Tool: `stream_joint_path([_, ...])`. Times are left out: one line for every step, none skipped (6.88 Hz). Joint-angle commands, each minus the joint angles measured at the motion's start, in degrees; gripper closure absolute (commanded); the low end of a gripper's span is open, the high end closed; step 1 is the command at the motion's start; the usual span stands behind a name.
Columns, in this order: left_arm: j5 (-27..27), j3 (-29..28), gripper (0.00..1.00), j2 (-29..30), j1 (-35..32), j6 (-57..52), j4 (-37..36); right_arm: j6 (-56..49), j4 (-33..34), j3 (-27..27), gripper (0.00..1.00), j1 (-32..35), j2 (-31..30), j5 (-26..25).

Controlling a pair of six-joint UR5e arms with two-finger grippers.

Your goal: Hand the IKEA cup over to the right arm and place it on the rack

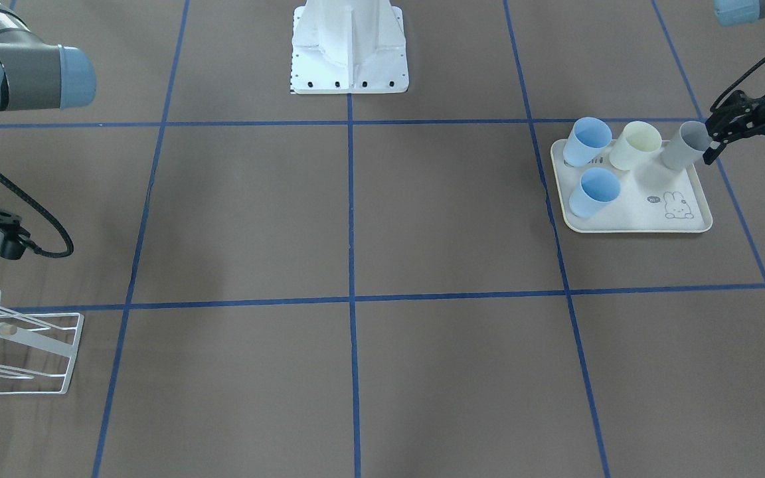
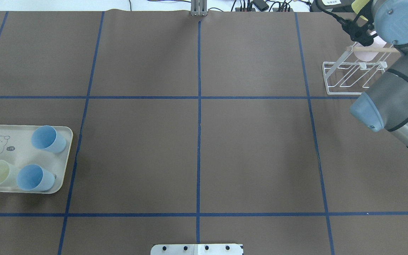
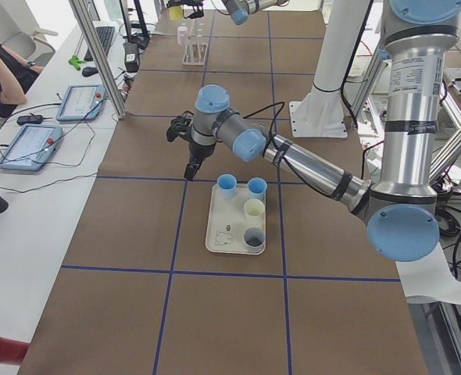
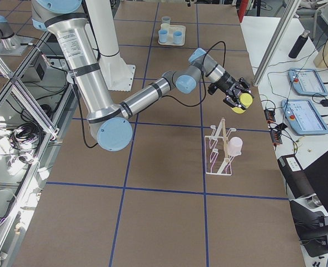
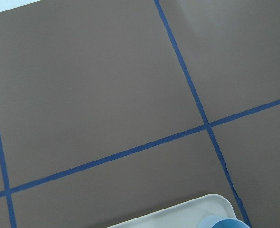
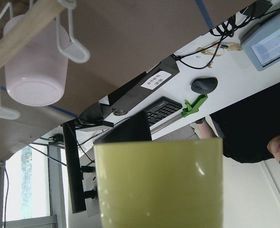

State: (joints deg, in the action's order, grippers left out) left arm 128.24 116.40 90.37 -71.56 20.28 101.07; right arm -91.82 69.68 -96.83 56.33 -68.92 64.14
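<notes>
My right gripper (image 4: 234,99) is shut on a yellow-green cup (image 4: 240,104) and holds it in the air just beyond the far end of the white wire rack (image 4: 222,150). The cup fills the bottom of the right wrist view (image 6: 159,183). The rack (image 2: 349,76) has a wooden dowel (image 6: 21,33) and a pink cup (image 6: 35,61) hanging upside down on it. My left gripper (image 1: 743,162) is open and empty, high above the table.
The cream rabbit-print tray (image 1: 641,226) holds two blue cups (image 1: 587,141) (image 1: 595,192), a cream cup (image 1: 635,145) and the grey one. The white robot base (image 1: 349,46) stands at mid-table. A side desk with tablets (image 4: 303,83) lies past the rack.
</notes>
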Motion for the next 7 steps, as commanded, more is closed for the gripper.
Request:
stream_joint_path([0.4, -0.2, 0.0, 0.0, 0.0, 0.2, 0.0, 0.9, -9.7, 7.4, 0.82, -0.8, -0.8, -0.8])
stream_joint_path([0.4, -0.2, 0.0, 0.0, 0.0, 0.2, 0.0, 1.3, -9.7, 7.7, 0.77, -0.8, -1.6, -0.7])
stream_joint_path([0.4, -0.3, 0.0, 0.0, 0.0, 0.2, 0.0, 1.4, -9.7, 7.8, 0.76, -1.0, -1.8, -0.7])
stream_joint_path([0.4, -0.3, 0.0, 0.0, 0.1, 0.2, 0.0, 1.3, -9.7, 7.9, 0.76, -1.2, -1.8, -0.7])
stream_joint_path([0.4, -0.3, 0.0, 0.0, 0.0, 0.2, 0.0, 1.4, -9.7, 8.2, 0.76, -1.4, -1.8, -0.7])
stream_joint_path([0.4, -0.4, 0.0, 0.0, 0.1, 0.2, 0.0, 1.4, -9.7, 8.4, 0.76, -1.6, -1.9, -0.7])
stream_joint_path([0.4, -0.4, 0.0, 0.0, 0.1, 0.3, 0.0, 1.4, -9.7, 9.1, 0.76, -1.8, -1.8, -0.7])
